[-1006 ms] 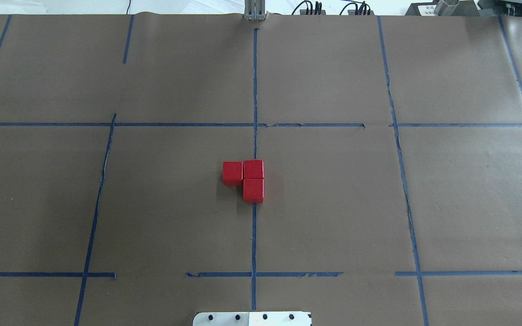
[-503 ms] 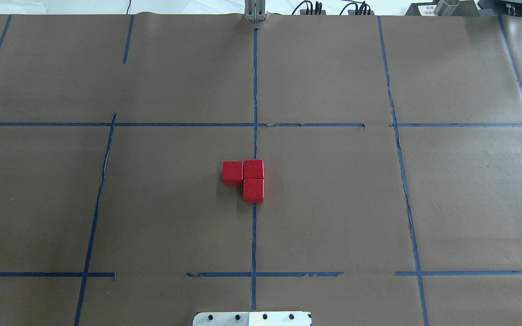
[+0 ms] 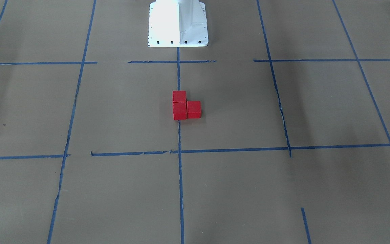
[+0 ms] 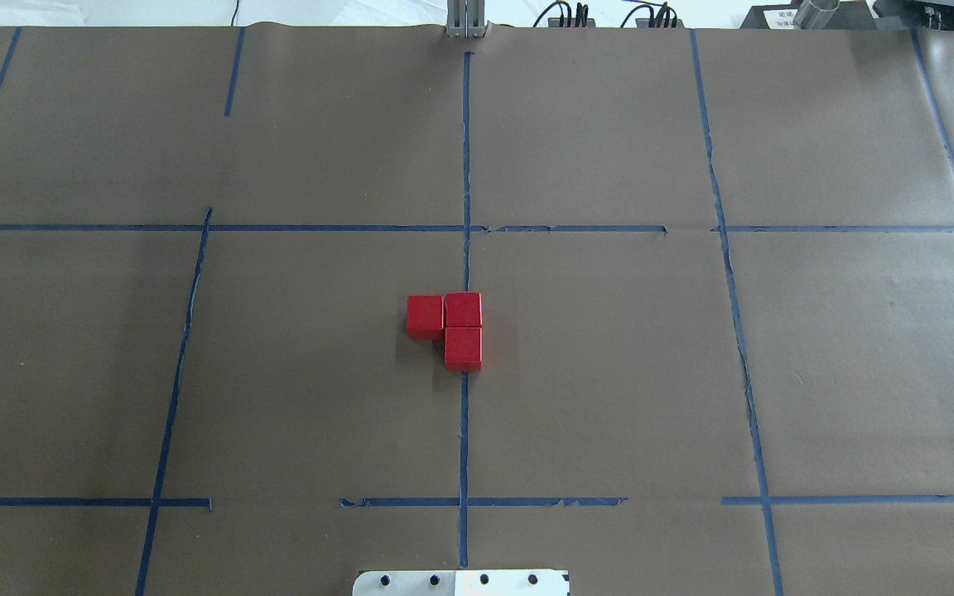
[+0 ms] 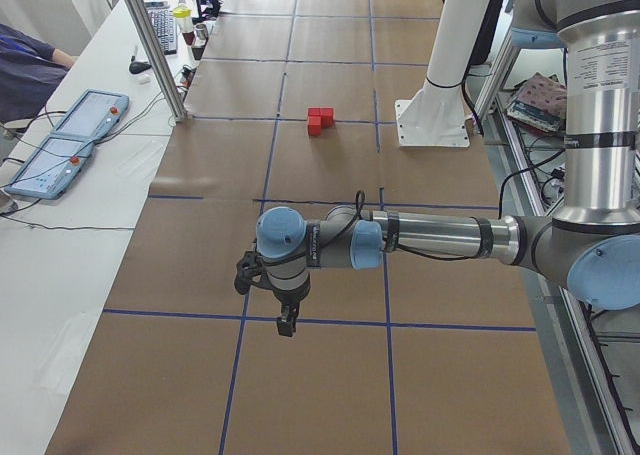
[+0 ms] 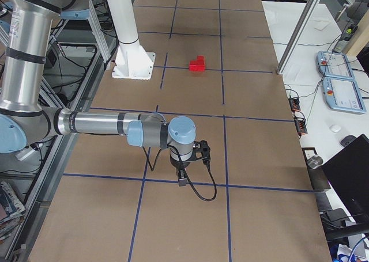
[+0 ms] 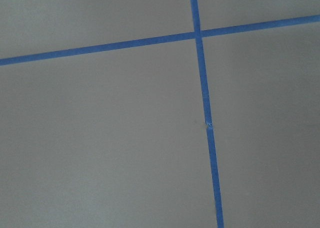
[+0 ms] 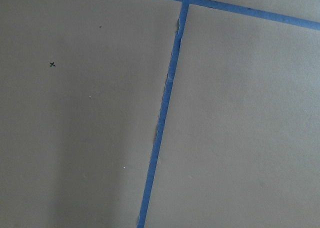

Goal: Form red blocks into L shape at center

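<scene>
Three red blocks [image 4: 425, 316] [image 4: 463, 310] [image 4: 463, 348] lie touching in an L on the center [image 4: 593, 364], two of them on its blue tape line. They also show in the front view [image 3: 179, 111] and small in both side views [image 5: 320, 121] [image 6: 198, 64]. My left gripper [image 5: 286, 325] hangs over bare paper far from them, toward the table's left end. My right gripper [image 6: 181, 181] hangs likewise toward the right end. I cannot tell whether either is open or shut. Both wrist views show only paper and tape.
The white robot base [image 4: 460, 582] [image 3: 178, 23] stands at the near middle edge. An aluminium post rises at the far edge. Teach pendants [image 5: 60, 150] [image 6: 340, 89] lie on the white side table, where a person's sleeve [image 5: 25, 65] shows.
</scene>
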